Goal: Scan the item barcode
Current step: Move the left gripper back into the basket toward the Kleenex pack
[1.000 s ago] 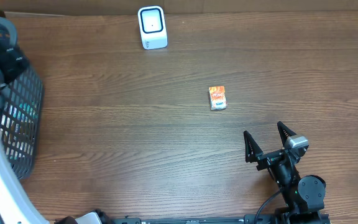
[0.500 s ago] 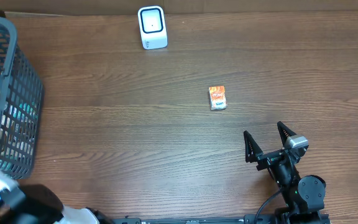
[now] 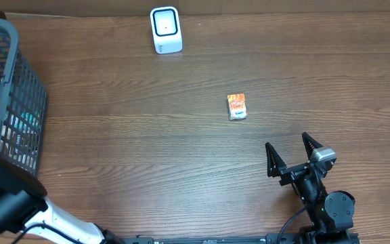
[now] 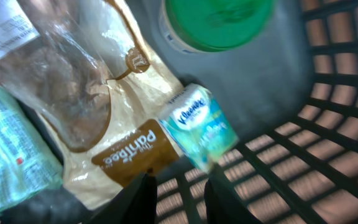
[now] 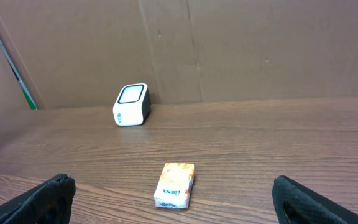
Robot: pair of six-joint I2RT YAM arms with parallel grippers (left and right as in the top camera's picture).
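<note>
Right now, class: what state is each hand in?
Left hand: inside the basket, beside the tissue pack; blurred, grip cannot be told.
Right hand: open, empty.

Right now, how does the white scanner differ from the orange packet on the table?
The scanner is white with dark trim; the packet is orange. The scanner stands upright; the packet lies flat. The scanner sits by the back wall; the packet mid-table. Both rest on the table.
</note>
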